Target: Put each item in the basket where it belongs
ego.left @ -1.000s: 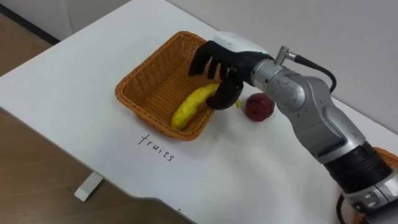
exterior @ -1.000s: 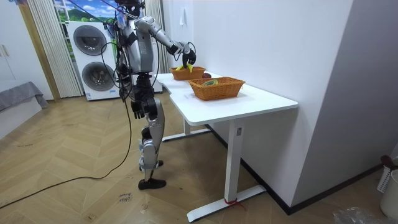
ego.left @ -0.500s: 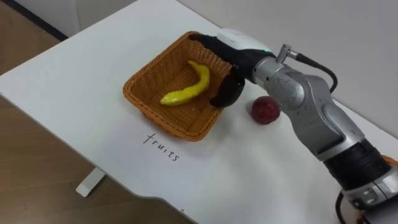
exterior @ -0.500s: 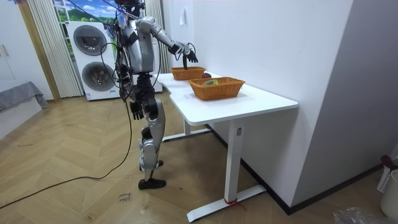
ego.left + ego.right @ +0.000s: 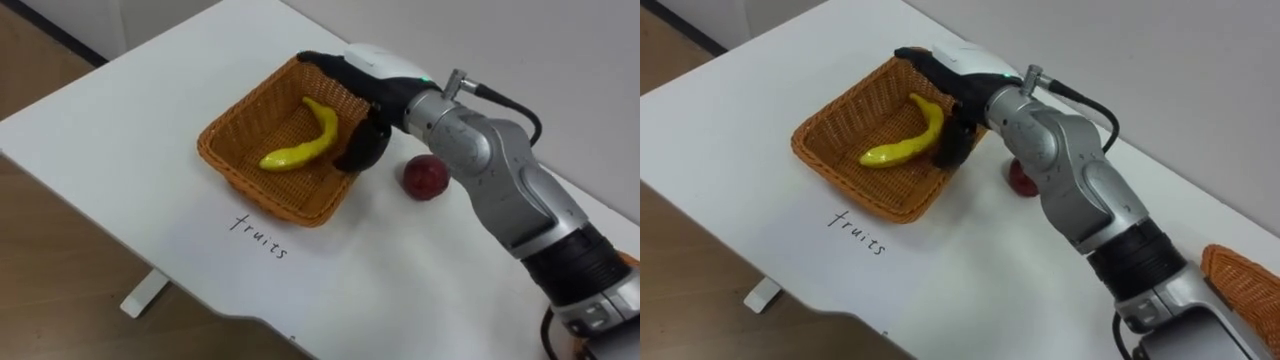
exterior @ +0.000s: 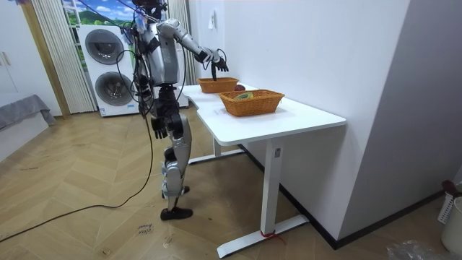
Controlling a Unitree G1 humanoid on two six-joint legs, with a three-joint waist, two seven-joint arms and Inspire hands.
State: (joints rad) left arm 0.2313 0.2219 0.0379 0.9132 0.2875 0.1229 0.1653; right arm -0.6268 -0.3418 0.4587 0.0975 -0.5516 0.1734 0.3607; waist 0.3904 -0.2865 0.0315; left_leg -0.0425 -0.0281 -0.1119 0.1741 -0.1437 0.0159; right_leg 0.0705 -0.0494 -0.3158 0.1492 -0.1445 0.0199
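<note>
Dropped from my right hand [image 5: 372,68], the banana [image 5: 300,148] now lies inside the basket [image 5: 222,152]; my fingers [image 5: 322,62] stand apart above its rim, empty.

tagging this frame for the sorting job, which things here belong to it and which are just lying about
Part of the job:
banana, lying in the fruits basket
red fruit, on the white table beside that basket
second basket
right hand, open over the fruits basket's far rim

Just lying about:
stacked washing machines
curtain
</note>
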